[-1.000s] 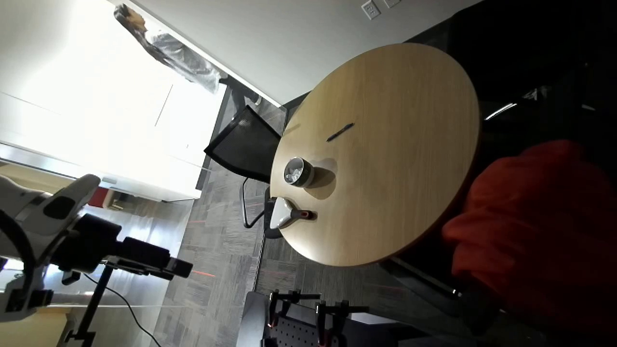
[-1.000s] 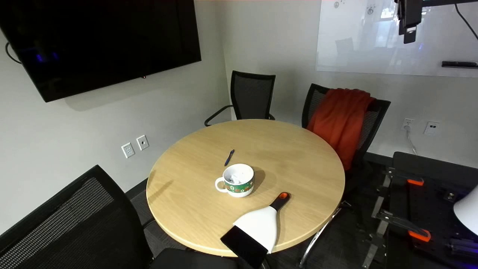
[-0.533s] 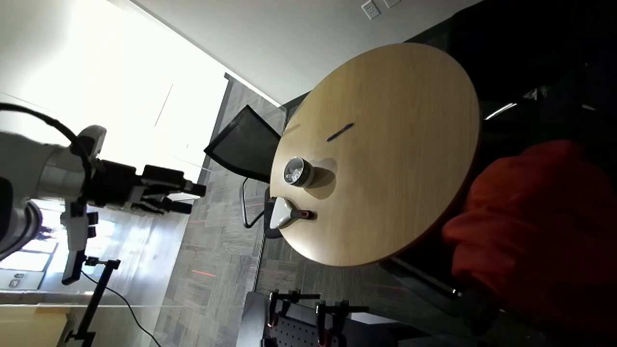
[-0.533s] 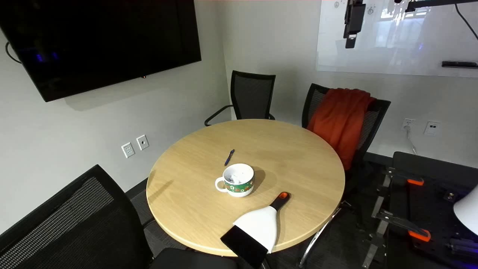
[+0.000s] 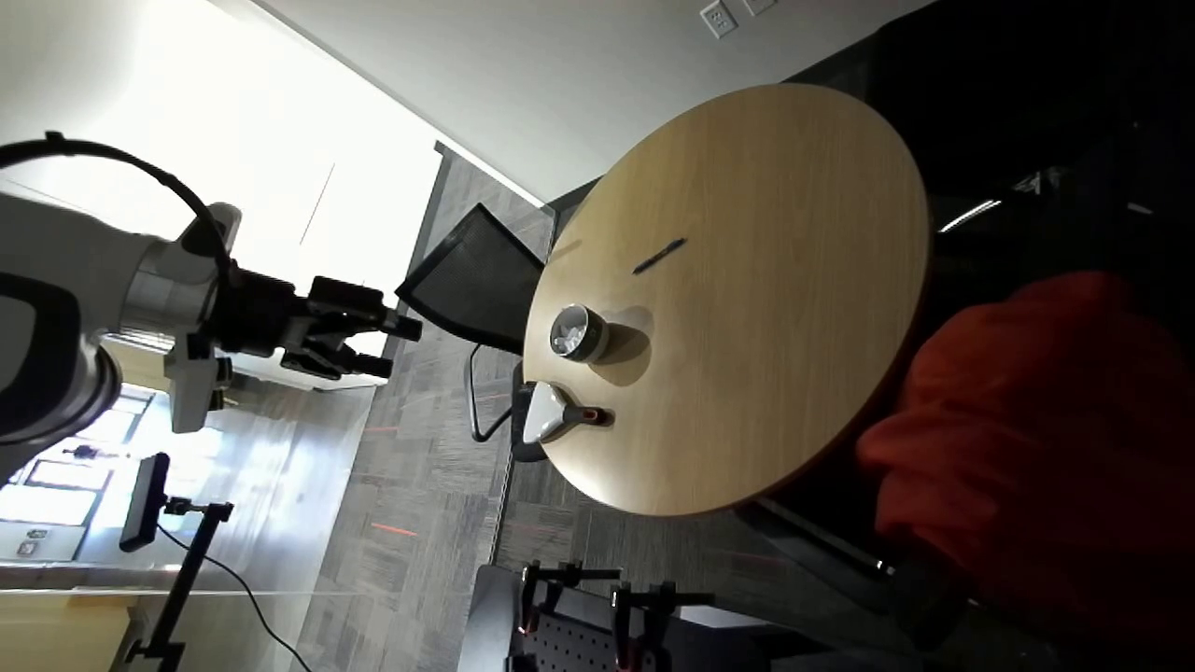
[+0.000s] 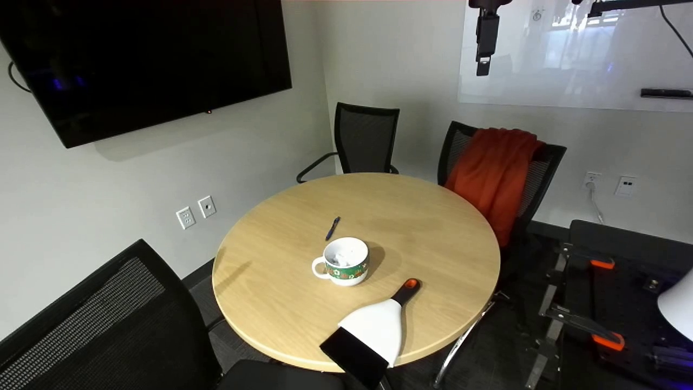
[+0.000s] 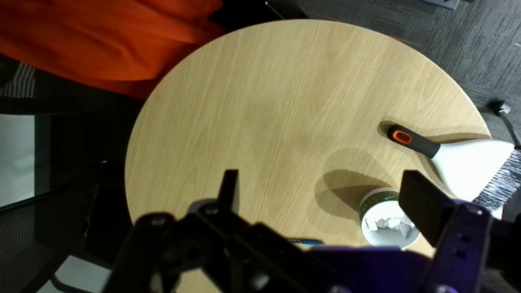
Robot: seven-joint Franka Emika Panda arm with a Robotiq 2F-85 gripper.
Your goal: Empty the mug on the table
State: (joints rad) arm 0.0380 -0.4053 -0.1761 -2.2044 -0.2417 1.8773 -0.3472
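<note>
Pale grey walls (image 6: pixel 243 146) meet in a corner behind a large round table (image 5: pixel 766 299) with a light tan wooden top, as black mesh-backed chairs (image 6: pixel 367 138) stand around it. A white robot arm (image 5: pixel 84 247) with black fittings extends in from the edge of an exterior view. An orange-red cloth (image 6: pixel 490 179) drapes over the back of one chair. The black two-fingered gripper (image 5: pixel 392 346) hangs in midair, well apart from the tabletop, its fingers (image 7: pixel 425 205) spread wide. Near the edge of the table lies a white, fan-shaped hand tool (image 6: pixel 376 325) with a dark handle set with an orange inlay, its broad end, black in an exterior view, jutting past the rim. Near the tool, a white mug (image 6: pixel 347 273) with a looped handle and a green floral band stands upright on the table; in the wrist view, one finger hides part of it. A slim blue-and-black pen (image 6: pixel 332 228) lies near the mug, partly covered by the gripper in the wrist view. Small, irregular white pieces (image 7: pixel 394 224) rest inside the mug.
</note>
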